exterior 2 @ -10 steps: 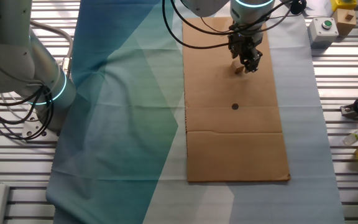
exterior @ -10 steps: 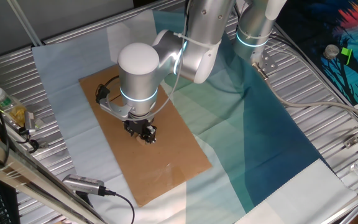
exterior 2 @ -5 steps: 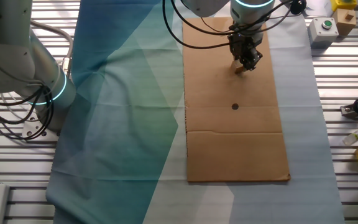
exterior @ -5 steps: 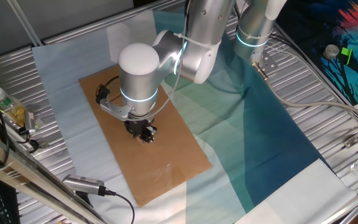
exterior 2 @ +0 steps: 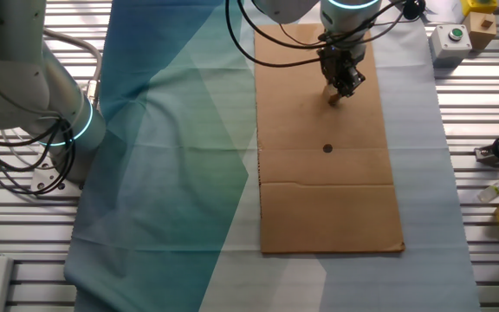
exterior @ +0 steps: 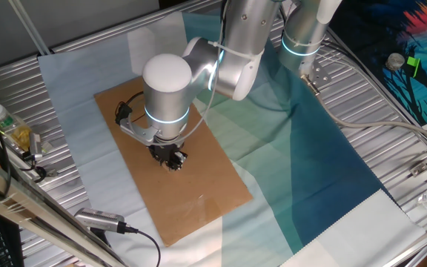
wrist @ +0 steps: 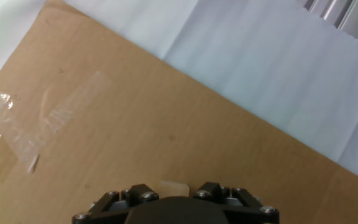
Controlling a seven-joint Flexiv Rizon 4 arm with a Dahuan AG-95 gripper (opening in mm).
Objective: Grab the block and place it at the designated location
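A flat brown cardboard sheet (exterior 2: 319,199) is lying over the cloth, and the arm is holding its gripper (exterior 2: 340,89) low at the sheet's far end, well apart from the black dot (exterior 2: 327,148). The block (exterior 2: 335,98), a small pale wooden cube, is sitting on the cardboard right at the fingertips; whether the fingers are clamping it I cannot tell. It is looking light, stiff and smooth-sided, best pinched squarely across two opposite flat faces.

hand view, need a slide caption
Pincer over a small tan wooden cube on the flat brown cardboard sheet.
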